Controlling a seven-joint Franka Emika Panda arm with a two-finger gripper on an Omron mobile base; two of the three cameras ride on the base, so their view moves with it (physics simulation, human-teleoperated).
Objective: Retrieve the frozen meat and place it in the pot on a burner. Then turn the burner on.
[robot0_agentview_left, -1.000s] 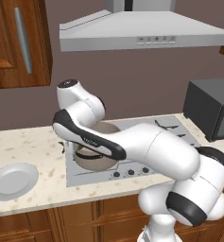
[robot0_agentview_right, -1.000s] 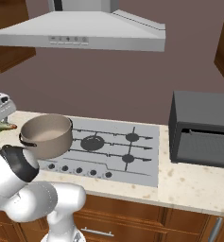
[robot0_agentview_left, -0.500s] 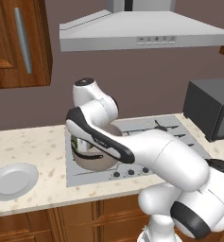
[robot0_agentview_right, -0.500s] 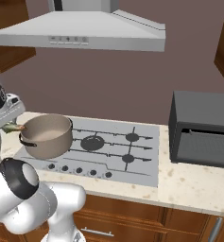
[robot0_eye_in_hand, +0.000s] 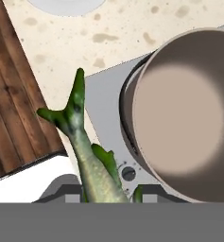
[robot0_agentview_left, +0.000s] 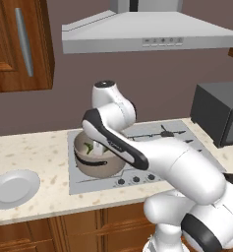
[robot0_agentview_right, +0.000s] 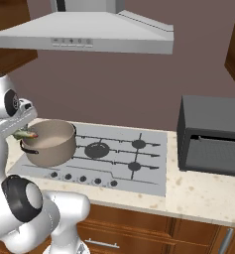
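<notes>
The frozen meat, a slender silvery-green fish (robot0_agentview_right: 26,134) with an orange-red end, hangs at the left rim of the pot (robot0_agentview_right: 52,147). My gripper (robot0_agentview_right: 22,130) is shut on it. In the hand view the fish (robot0_eye_in_hand: 87,158) rises from the bottom edge, its tail fin spread over the counter edge, and the pot (robot0_eye_in_hand: 179,118) with its pale inside lies to the right of it. From the left base view the fish (robot0_agentview_left: 90,147) shows green over the pot (robot0_agentview_left: 101,167), with my arm covering most of the hand. The pot stands on the front left burner.
The stove (robot0_agentview_right: 116,158) has a row of knobs (robot0_agentview_right: 82,178) along its front. A round grey-white plate (robot0_agentview_left: 12,188) lies on the counter left of the stove. A dark microwave (robot0_agentview_right: 213,134) stands at the right. A range hood (robot0_agentview_left: 147,34) hangs overhead.
My arm has swung to the right with the fish, from left of the stove to the pot's left rim. The pot has not moved.
</notes>
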